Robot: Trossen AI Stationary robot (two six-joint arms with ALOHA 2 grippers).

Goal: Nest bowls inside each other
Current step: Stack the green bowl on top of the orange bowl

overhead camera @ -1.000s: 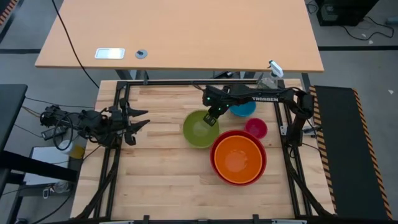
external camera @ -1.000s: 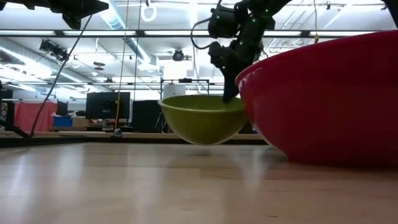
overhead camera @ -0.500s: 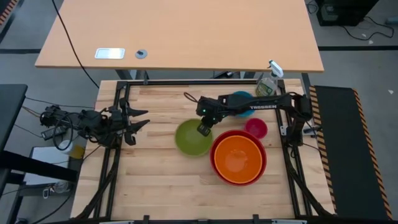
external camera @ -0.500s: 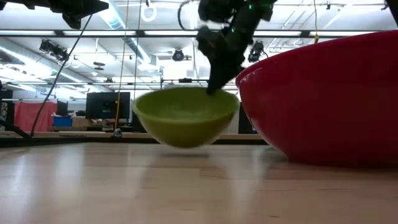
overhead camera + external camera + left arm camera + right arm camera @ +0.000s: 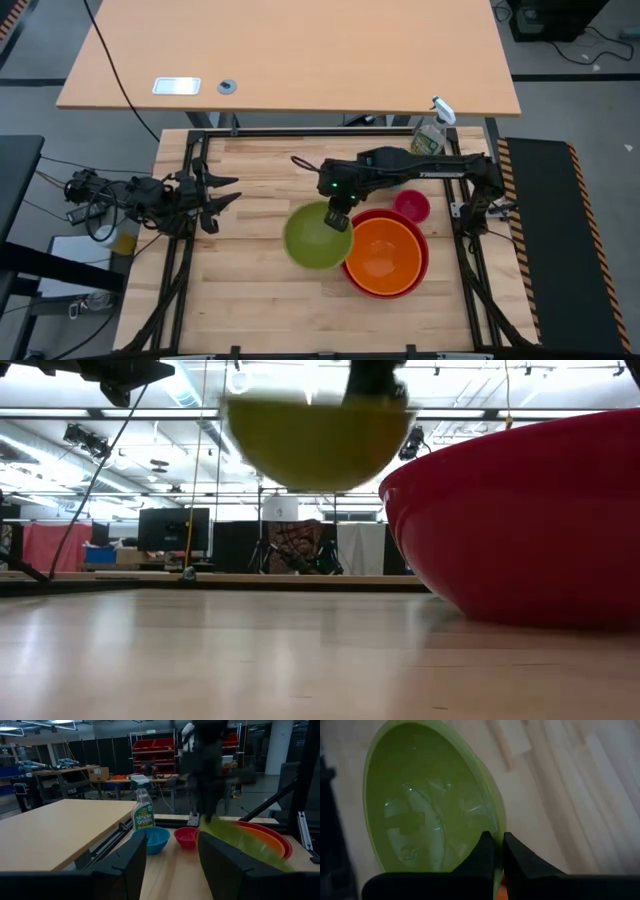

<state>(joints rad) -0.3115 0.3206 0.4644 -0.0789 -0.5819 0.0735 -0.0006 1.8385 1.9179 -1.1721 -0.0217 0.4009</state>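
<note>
My right gripper [image 5: 340, 218] is shut on the lime green bowl [image 5: 315, 238], which hangs above the table [image 5: 318, 440], just left of the orange bowl [image 5: 385, 252]. The orange bowl sits inside the large red bowl [image 5: 426, 252]. The small pink bowl [image 5: 411, 206] stands behind them, and the blue bowl [image 5: 152, 839] beside it, both resting on their bases. My left gripper [image 5: 225, 192] waits open at the table's left edge. My right gripper pinches the green bowl's rim [image 5: 497, 827] on the side nearest the orange bowl, one finger [image 5: 485, 851] inside the wall and one outside. The fingers slant down from above. The bowl is lifted clear of the table, mouth up and tilted, hanging away from the fingers.
A clear spray bottle [image 5: 430, 135] with greenish liquid stands at the far right corner. Dark frame rails [image 5: 190, 165] border the wooden table on its left and right. Bare wood lies across the table's left and near parts.
My right gripper has carried the green bowl up and toward the table's near edge, from beside the blue bowl to beside the orange one. The bowl has risen from low over the table to well clear of it.
</note>
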